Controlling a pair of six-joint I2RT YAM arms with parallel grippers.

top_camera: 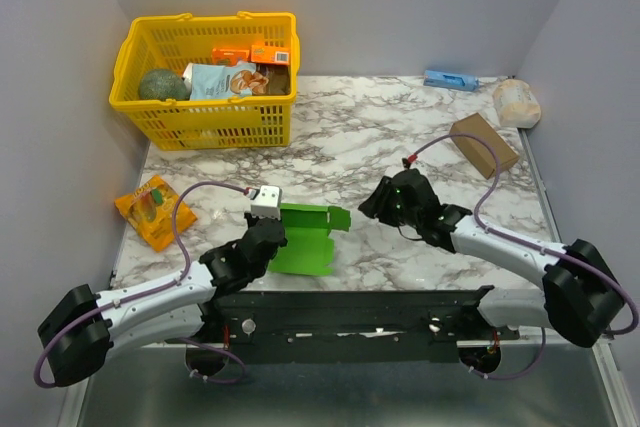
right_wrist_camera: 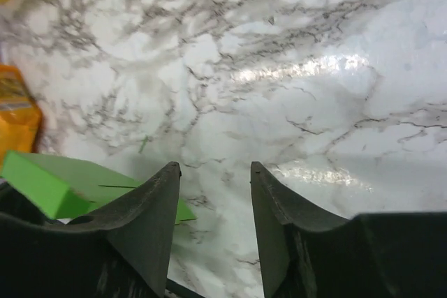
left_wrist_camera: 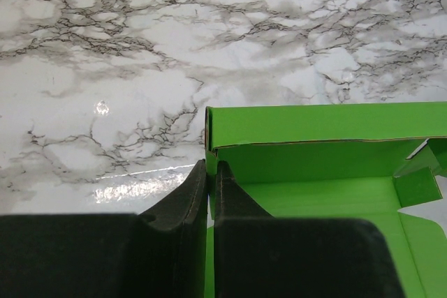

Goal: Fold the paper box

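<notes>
Near edge of the counter (top_camera: 400, 137), left of centre: the paper box (top_camera: 310, 237) lies part-formed, one long wall up. Our left claw (left_wrist_camera: 209, 171) is pinched tight on its left wall. Our right claw (right_wrist_camera: 213, 167) has its jaws apart and holds nothing, just right of the box. Risks we see:
- The thin card creases or tears at the pinch if the left arm pulls.
- The right claw shoves the box sideways instead of folding a flap.

The yellow basket (top_camera: 205, 107) at the far-left corner is well apart, no concern.

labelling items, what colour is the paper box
The paper box is bright green, clearest in left wrist view.
</notes>
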